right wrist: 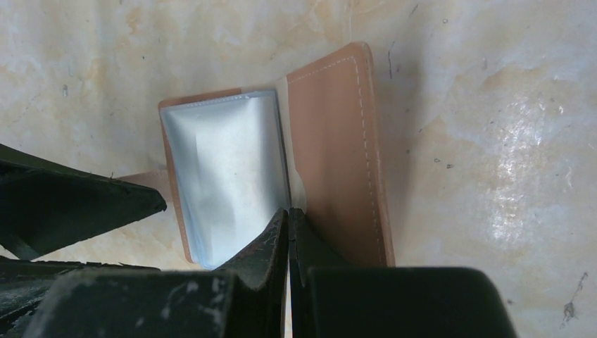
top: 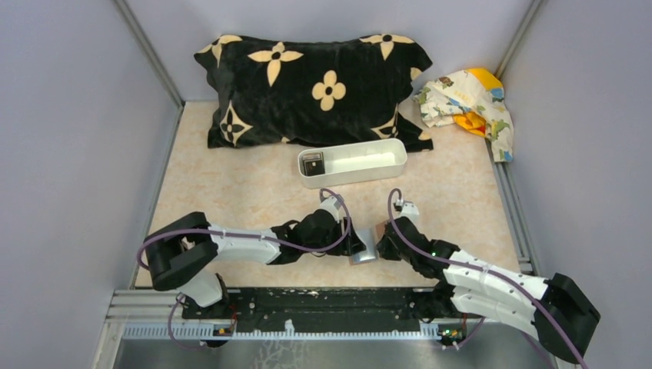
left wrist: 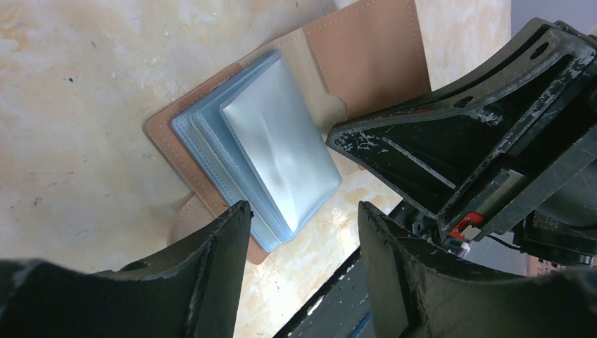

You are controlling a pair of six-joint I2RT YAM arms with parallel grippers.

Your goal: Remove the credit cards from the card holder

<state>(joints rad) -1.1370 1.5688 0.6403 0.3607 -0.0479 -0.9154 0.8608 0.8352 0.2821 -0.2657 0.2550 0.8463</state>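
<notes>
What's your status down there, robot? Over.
Left gripper open, over the card holder. Right gripper shut, tips at its fold. Card holder lies open on table; one dark card in white tray. Nothing in the way.

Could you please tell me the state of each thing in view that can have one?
Card holder: open, lying flat on the table.
Left pincer: open, above the card holder.
Right pincer: shut, tips at the card holder's fold.
Tray: upright, one dark card at its left end.
Pillow: propped against the back wall.
Cloth: crumpled in the back corner.
</notes>
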